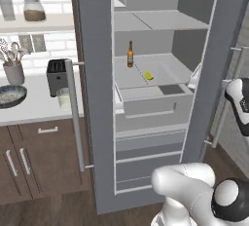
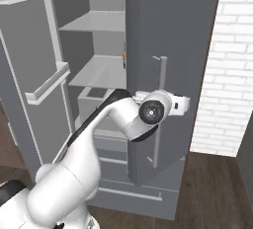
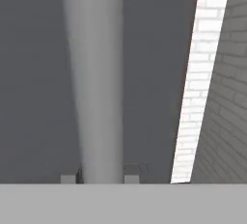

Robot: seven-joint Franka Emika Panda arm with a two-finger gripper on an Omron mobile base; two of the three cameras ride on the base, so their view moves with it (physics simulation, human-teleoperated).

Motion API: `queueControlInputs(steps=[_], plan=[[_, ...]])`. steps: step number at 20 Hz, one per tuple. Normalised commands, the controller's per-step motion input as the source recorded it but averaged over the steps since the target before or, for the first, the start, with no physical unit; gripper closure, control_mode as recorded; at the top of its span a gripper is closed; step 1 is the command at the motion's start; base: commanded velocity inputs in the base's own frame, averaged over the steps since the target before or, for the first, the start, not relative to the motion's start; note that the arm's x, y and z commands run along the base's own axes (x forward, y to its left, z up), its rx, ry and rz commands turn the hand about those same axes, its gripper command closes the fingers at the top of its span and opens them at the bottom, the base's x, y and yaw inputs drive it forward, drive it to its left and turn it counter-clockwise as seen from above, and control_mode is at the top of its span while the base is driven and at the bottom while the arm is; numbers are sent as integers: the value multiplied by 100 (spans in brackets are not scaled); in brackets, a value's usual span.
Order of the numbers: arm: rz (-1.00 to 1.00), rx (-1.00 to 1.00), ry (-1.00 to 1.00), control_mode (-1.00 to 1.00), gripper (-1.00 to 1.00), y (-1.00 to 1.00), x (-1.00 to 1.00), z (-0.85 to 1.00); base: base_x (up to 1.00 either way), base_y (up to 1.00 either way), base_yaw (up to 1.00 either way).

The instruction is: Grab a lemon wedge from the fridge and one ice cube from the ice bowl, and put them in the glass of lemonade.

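The fridge stands with both doors swung open. The lemon wedge, tiny and yellow-green, lies on a middle shelf just right of a slim brown bottle. On the counter to the left are the ice bowl and the glass of lemonade, which stands in front of the black toaster. My gripper is at the right door's vertical silver handle, with a fingertip against each side of the bar. In the right base view my hand reaches that same handle at mid height.
The open left door's handle rises just in front of the glass. A utensil cup stands behind the bowl, and jars sit on the wall shelf. A white brick wall runs close beside the right door.
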Motion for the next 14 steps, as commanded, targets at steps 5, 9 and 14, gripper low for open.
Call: queueControlInputs(steps=[5,9,14], plan=[[0,0,7,-100,-100,-84,-55,38,0,0,0],[2,-1,0,-100,-100,-12,-93,34,0,0,0],[4,-11,0,-100,-100,13,-100,28,0,0,0]])
